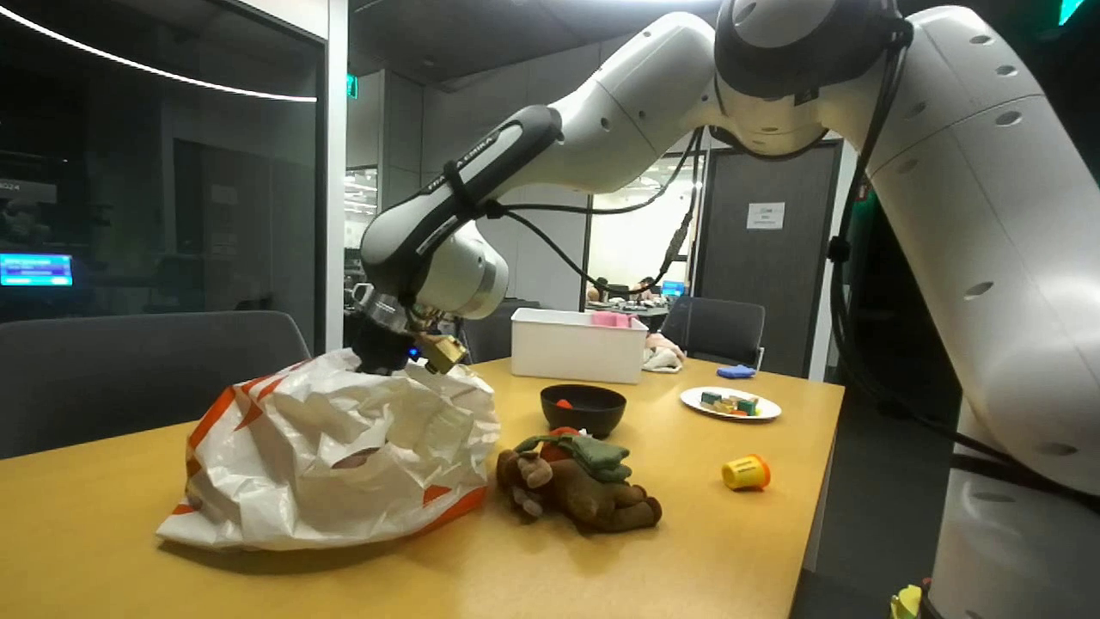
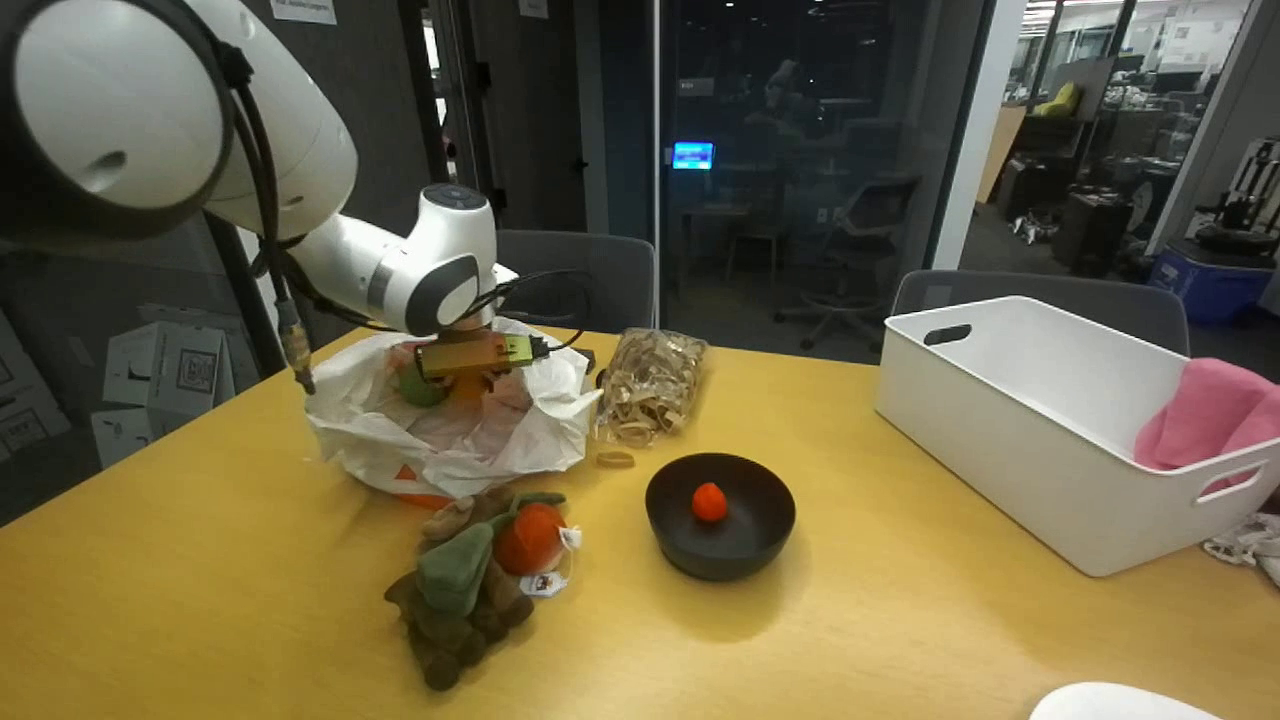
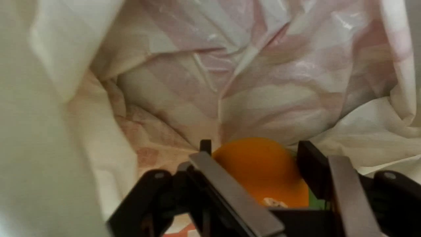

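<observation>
Orange and smooth-looking, a rounded object (image 3: 256, 168) sits inside the mouth of a crumpled white plastic bag (image 1: 344, 464), between the fingers (image 3: 310, 168). They stand part-way apart, one against each flank, so it looks held; whether it rests on anything beneath cannot be made out. It seems light, probably firm with a little give, though real fruit or toy is impossible to tell. Its skin shows scarcely any gloss, so it should not be very slippery, yet a curved side may squirt free if pinched too high. Best hold: across its widest part, on opposite sides, with a moderate squeeze.

Thin, limp and slick, the bag could easily fold in under a fingertip, so the grip should meet only the orange surface. In an exterior view, a green item (image 2: 420, 388) shows just to the left within the same bag.

On the table (image 1: 687, 533), a brown plush toy (image 1: 593, 494), likely soft and squashable, lies just right of the bag. Beyond the toy stands a black bowl (image 2: 720, 558) with a red ball (image 2: 710, 502) in it; a clear packet of tan pieces (image 2: 655, 385) lies beside the bag. Farther off is a white bin (image 1: 571, 352). Toward the right are a white plate (image 1: 690, 398) and, nearer, a yellow cup (image 1: 746, 472) on its side.
</observation>
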`<state>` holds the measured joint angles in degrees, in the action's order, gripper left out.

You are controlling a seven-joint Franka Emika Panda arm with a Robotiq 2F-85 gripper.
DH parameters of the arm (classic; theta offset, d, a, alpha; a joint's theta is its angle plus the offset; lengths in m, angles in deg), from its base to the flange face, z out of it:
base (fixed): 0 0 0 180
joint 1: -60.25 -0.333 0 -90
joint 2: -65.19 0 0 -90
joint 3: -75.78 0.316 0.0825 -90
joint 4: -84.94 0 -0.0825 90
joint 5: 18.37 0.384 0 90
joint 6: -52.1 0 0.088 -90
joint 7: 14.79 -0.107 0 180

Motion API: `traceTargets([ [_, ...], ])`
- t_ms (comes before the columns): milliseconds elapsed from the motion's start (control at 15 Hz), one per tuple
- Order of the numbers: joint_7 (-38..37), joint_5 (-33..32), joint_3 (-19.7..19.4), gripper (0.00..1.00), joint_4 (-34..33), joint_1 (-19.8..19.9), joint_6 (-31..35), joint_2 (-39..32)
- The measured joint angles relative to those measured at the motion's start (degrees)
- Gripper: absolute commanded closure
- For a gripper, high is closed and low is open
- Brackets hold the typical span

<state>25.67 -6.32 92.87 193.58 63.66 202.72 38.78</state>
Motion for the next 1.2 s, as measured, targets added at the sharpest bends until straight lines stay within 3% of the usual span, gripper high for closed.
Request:
traceTargets([
  [200,-10.0,-3.1,-3.9,0.58,0.5,-1.3,-8.1,4.4],
  [667,-28.0,-4.6,-8.3,0.58,1.2,-3.0,-30.9,13.5],
  [1000,-30.1,6.0,-10.9,0.58,1.5,-2.4,-47.9,19.7],
  [1200,-30.7,12.6,-13.3,0.58,1.8,-1.8,-54.8,20.7],
])
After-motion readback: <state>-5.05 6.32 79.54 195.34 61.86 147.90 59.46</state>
